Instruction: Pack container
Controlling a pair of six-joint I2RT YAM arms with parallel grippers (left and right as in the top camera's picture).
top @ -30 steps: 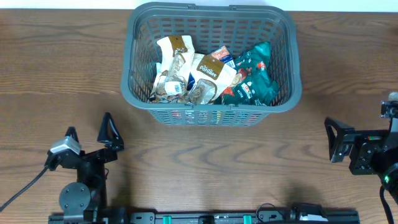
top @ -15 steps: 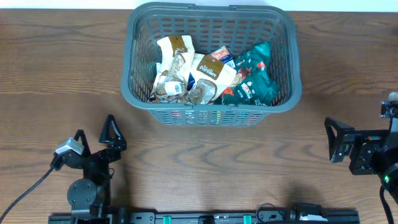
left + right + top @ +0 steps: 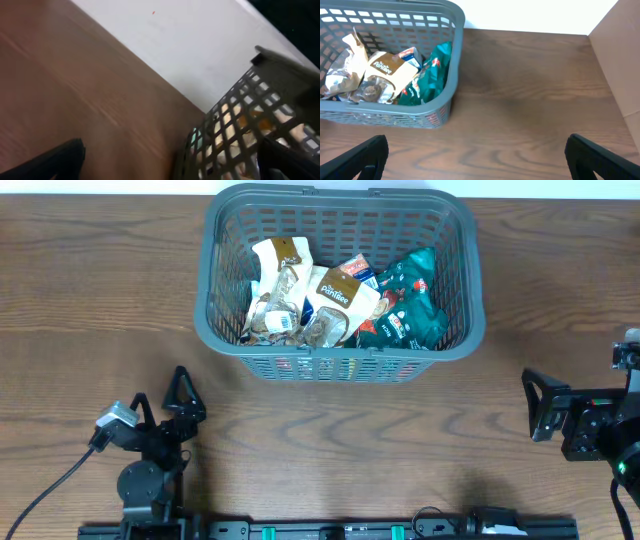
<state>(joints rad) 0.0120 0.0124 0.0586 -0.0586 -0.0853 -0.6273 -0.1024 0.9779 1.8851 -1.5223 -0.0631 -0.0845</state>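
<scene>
The left gripper [image 3: 162, 400] has its two dark fingers spread apart with nothing between them, tips aimed toward 1 o'clock. It sits at about 7 o'clock on the wooden table [image 3: 80, 300] in the overhead view. The right gripper [image 3: 530, 406] is spread wide too and empty, its tips facing 9 o'clock from about 4 o'clock on the table, close to the right edge. Its wrist camera shows only bare wood between the two fingertips.

The container [image 3: 340, 366] stands upright at 12 o'clock on the table, well apart from both grippers. It lies toward 1 o'clock from the left one and 10 o'clock from the right one. On its floor lie snack packets. A tan packet [image 3: 275, 290] is on the 9 o'clock side and a white and brown packet [image 3: 342, 298] overlaps it in the middle. A green packet [image 3: 408, 312] lies against the 3 o'clock wall. The left wrist view is blurred; pale shapes behind the lattice slots there are probably these packets
</scene>
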